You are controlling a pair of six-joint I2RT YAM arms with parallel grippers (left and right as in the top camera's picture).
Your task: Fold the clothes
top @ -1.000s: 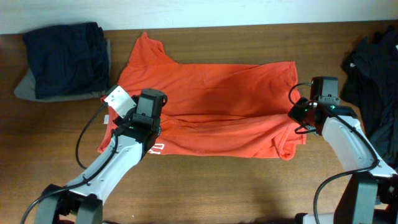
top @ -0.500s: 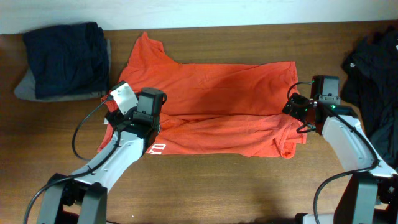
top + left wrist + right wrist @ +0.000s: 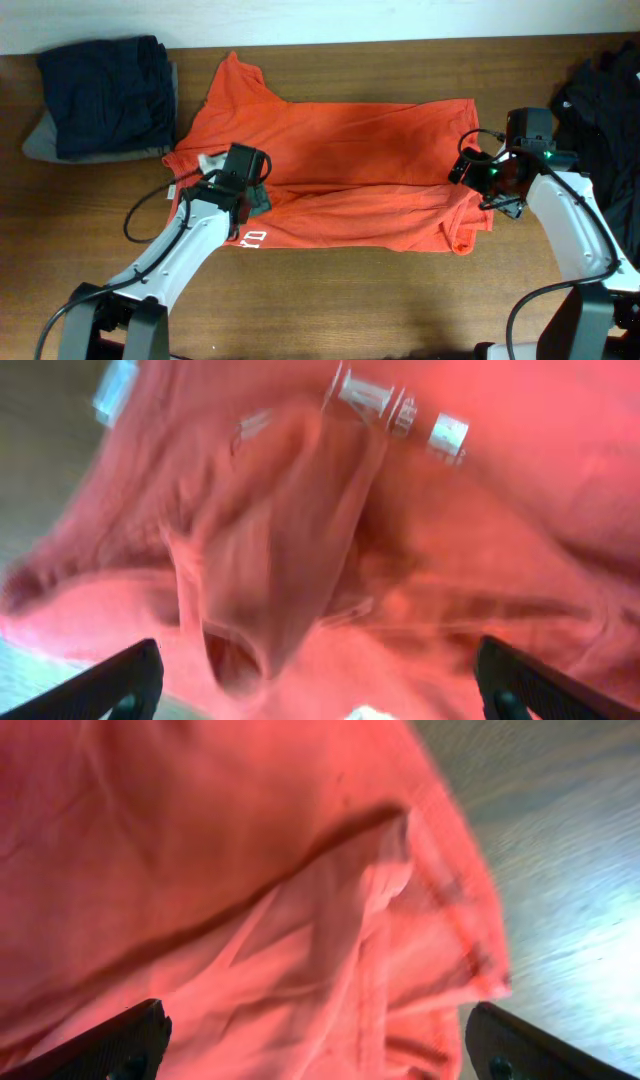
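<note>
The orange-red T-shirt [image 3: 340, 165] lies flat across the middle of the table, its lower part folded up along a crease. White lettering [image 3: 252, 238] shows at its front left corner. My left gripper [image 3: 222, 180] hangs open just over the shirt's left side. In the left wrist view its fingertips [image 3: 120, 680] stand wide apart over rumpled orange-red cloth [image 3: 300, 540] with nothing between them. My right gripper [image 3: 480, 175] is open above the shirt's right edge. The right wrist view shows its fingertips [image 3: 130, 1040] spread over the shirt's hem [image 3: 440, 890].
A folded navy garment [image 3: 105, 85] rests on a grey one [image 3: 40, 142] at the back left. A heap of black clothes [image 3: 605, 110] lies at the right edge. Bare wooden table [image 3: 350, 300] runs along the front.
Both grippers have gone from shut to open and let go of the shirt. The left gripper has dropped the white-labelled edge it held up, and the cloth now lies flat.
</note>
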